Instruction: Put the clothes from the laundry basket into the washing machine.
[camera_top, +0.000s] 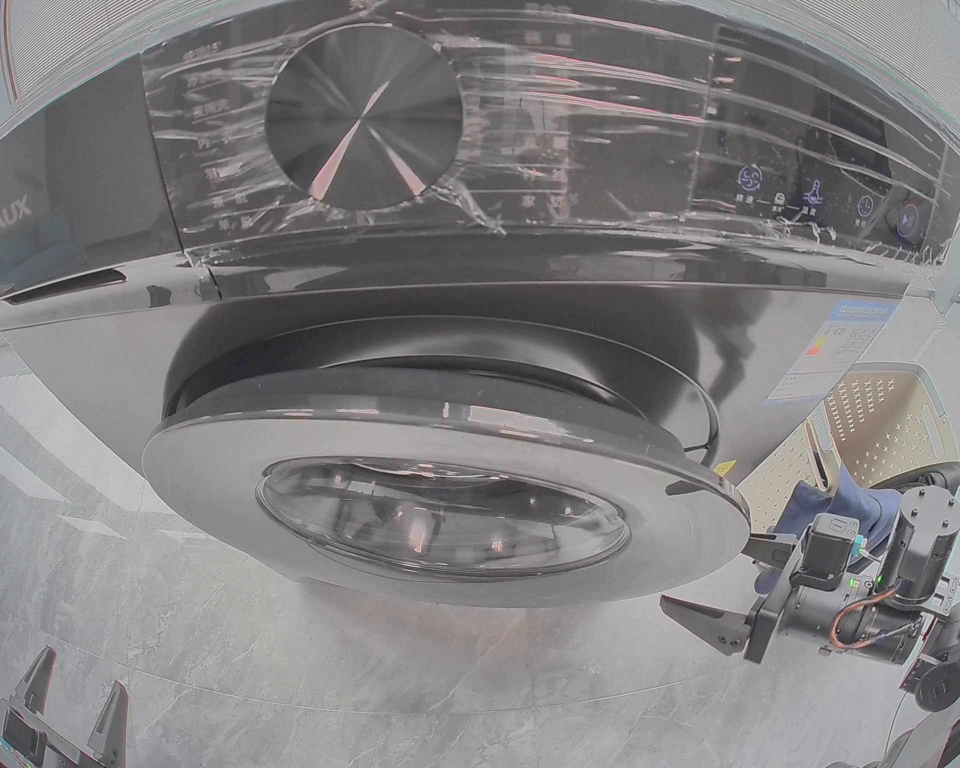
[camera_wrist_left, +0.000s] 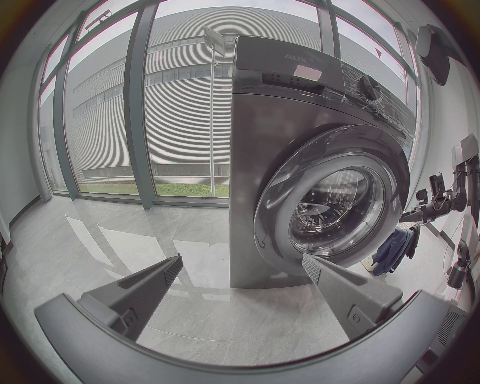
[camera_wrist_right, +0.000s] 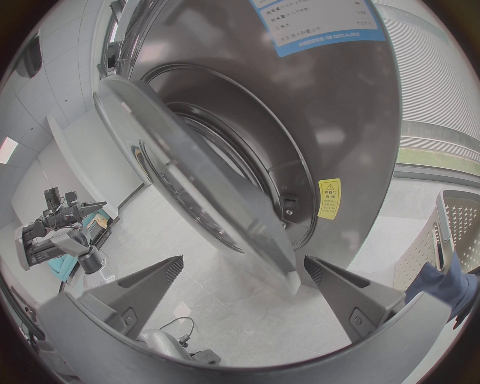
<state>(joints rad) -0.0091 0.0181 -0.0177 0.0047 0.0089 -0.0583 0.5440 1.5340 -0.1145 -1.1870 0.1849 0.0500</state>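
The dark grey washing machine stands close in front, its round glass door swung partly out. My right gripper is open at the door's free edge, and the door rim lies between its fingers. The perforated laundry basket stands to the right of the machine, with blue clothes draped over its rim. My left gripper hangs open and empty low at the left, well away from the washing machine.
Pale tiled floor spreads in front of the machine. Tall windows lie beyond the machine's left side. A yellow warning sticker sits beside the drum opening. A cable lies on the floor below the right gripper.
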